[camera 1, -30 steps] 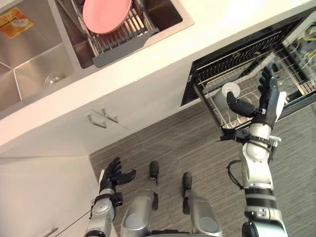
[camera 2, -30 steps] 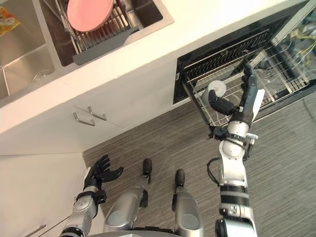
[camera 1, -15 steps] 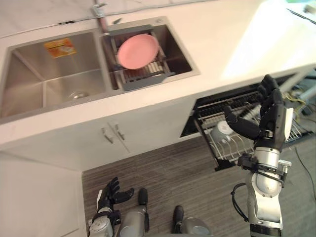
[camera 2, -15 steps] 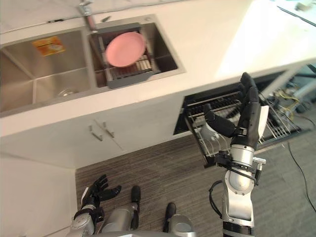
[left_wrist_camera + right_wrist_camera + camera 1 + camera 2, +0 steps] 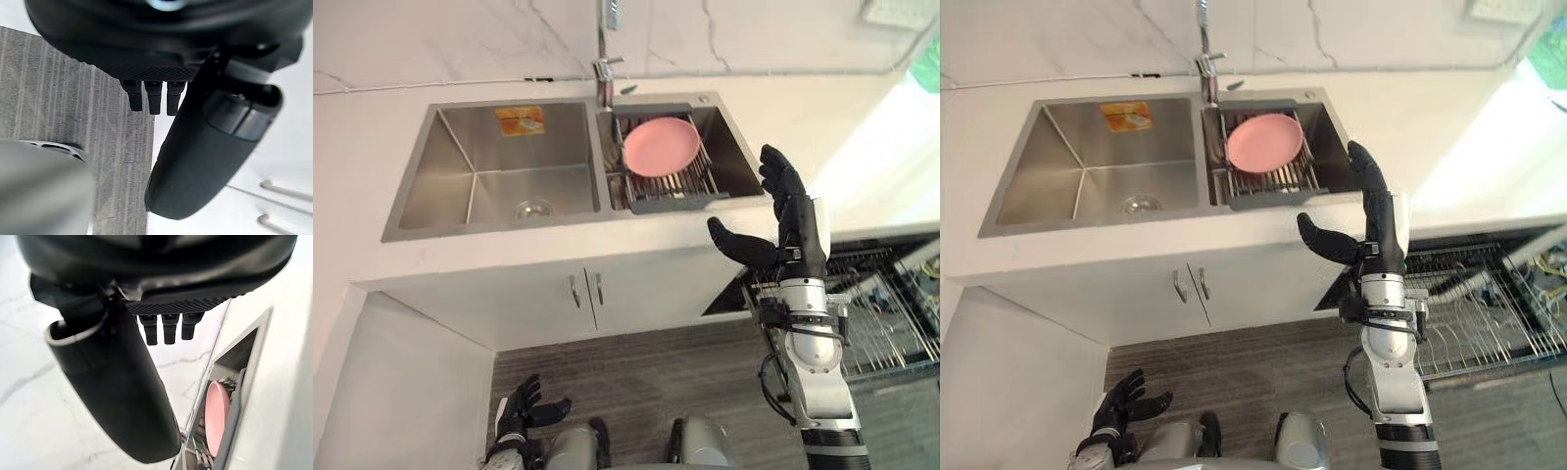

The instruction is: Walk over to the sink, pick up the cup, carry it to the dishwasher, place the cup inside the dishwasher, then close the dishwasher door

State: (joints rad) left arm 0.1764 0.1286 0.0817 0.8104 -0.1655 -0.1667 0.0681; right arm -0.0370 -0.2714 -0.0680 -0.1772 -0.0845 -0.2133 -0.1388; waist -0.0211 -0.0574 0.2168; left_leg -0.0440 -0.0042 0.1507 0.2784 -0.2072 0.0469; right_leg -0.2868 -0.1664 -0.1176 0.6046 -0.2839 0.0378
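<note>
My right hand (image 5: 795, 223) is raised and open in front of the counter edge, just right of the sink's right basin, with nothing in it. Its straight fingers (image 5: 168, 328) and thumb show in the right wrist view. Below it and to the right, the dishwasher (image 5: 891, 257) stands open with its wire rack (image 5: 886, 308) pulled out under the counter. My arm covers the rack's left end. My left hand (image 5: 522, 411) hangs low and open over the floor, holding nothing.
The steel double sink (image 5: 489, 181) has a bare left basin with a drain. Its right basin holds a dish rack with a pink plate (image 5: 660, 146). A faucet (image 5: 605, 69) stands behind. Two cabinet handles (image 5: 585, 290) are below the counter.
The whole picture has swung from the dishwasher toward the sink. My right hand, earlier over the rack beside a white cup, now stands higher at counter level, still open.
</note>
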